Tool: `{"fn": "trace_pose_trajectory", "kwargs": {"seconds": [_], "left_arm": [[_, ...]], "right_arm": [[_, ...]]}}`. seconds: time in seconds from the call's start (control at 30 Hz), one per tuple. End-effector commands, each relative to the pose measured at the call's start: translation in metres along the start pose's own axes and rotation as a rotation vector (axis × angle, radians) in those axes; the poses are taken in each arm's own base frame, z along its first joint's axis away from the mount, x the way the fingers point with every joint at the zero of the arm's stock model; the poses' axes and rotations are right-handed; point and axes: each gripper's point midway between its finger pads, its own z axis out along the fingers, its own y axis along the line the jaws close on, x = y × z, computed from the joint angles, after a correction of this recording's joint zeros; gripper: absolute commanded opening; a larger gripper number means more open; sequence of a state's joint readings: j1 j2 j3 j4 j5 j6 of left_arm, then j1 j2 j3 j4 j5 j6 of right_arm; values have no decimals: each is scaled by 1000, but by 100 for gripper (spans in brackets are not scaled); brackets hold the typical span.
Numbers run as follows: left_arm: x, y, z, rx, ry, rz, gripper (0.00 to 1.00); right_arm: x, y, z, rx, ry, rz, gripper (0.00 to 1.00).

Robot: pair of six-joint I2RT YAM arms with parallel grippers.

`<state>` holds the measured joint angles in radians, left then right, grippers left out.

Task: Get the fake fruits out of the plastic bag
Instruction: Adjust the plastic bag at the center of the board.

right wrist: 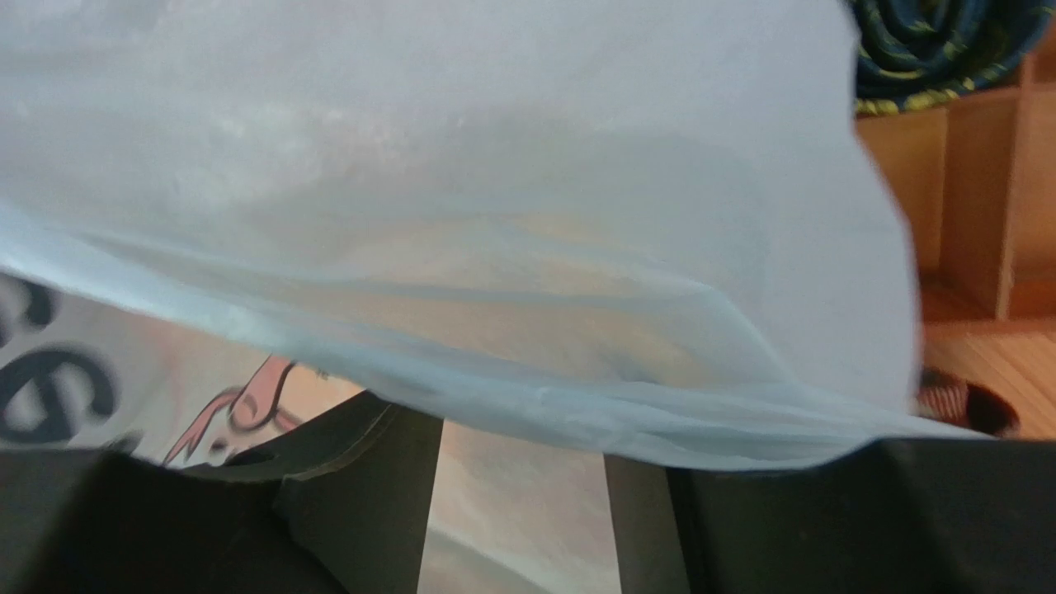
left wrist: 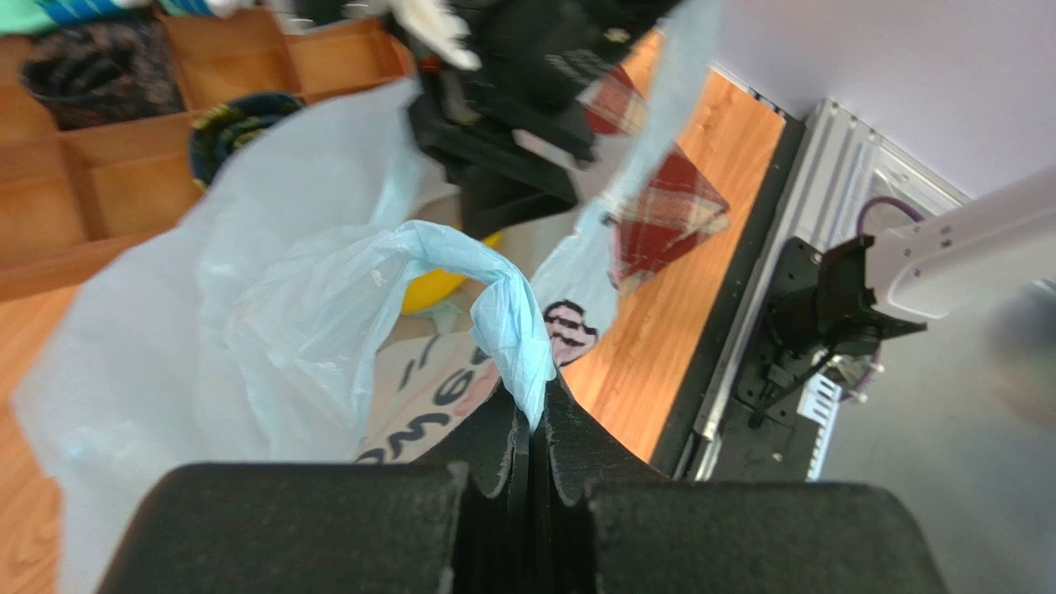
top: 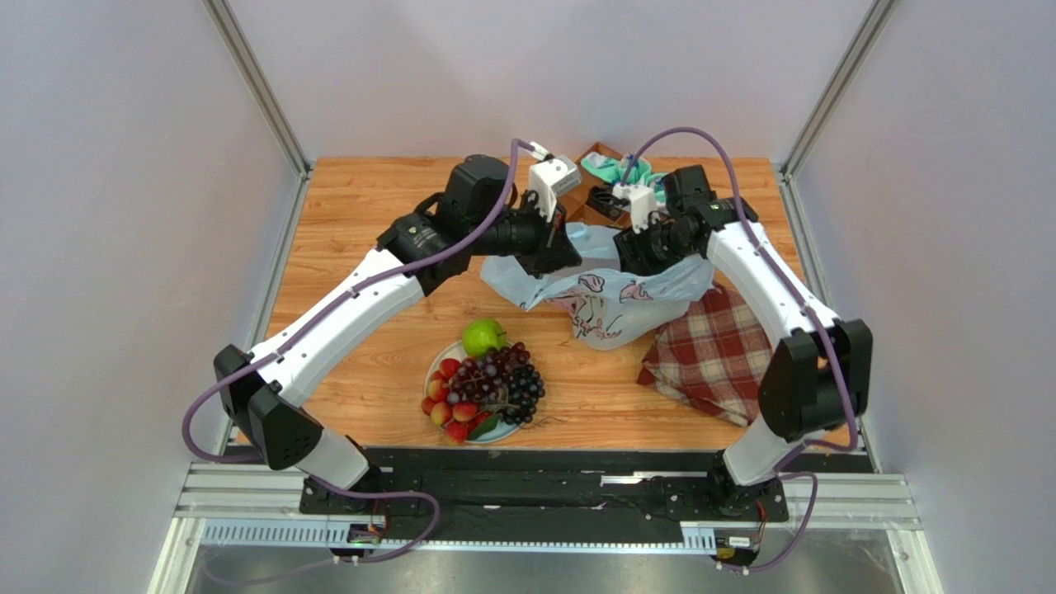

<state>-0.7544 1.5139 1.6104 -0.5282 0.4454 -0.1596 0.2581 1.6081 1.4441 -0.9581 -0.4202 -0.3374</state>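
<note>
Jaws of the left gripper [left wrist: 531,427] pinch the twisted handle of the plastic bag [top: 607,297], held mid-table [top: 372,235]. The right gripper [right wrist: 523,495] has its jaws slightly apart under the film. The green apple [top: 482,335], grape bunch [top: 518,378] and red fruits [top: 449,406] sit on the plate [top: 435,363] at 6 o'clock. A yellow fruit [left wrist: 428,292] apparently remains inside.

This is a robotics lab test cell. Plain grey panel walls [top: 545,62] set in aluminium frame posts [top: 257,81] box in a wooden desk [top: 360,204]. The left arm [top: 360,303] and right arm [top: 775,279], trailing purple cables [top: 689,129], are bolted to a metal mounting rail [top: 545,485] at the near edge. Staged props lie on the desk: fake fruits [top: 490,384] and a red plaid cloth [top: 713,353].
</note>
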Motion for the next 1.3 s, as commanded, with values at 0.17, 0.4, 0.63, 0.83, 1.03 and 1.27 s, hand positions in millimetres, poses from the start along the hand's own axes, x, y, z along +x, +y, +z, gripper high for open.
{"fn": "trace_pose_trajectory", "kwargs": {"seconds": [0.17,0.4,0.63,0.83,1.03,1.27], "left_arm": [[5,-8,12,63,7,-34,0],[9,-8,15,72,14,-47,0],[14,-5,24,80,34,-78,0],[12,-2,29,77,34,-84,0],[-1,-1,28,76,11,-64,0],[-19,2,24,71,-23,-48,0]], "right_arm": [[28,-18,63,27,168,46,77],[28,-18,81,-19,172,-80,79],[35,-20,104,-66,216,-186,84],[36,-20,105,-70,233,-207,83],[43,-17,108,-49,301,-198,80],[57,-12,99,-90,402,-199,31]]}}
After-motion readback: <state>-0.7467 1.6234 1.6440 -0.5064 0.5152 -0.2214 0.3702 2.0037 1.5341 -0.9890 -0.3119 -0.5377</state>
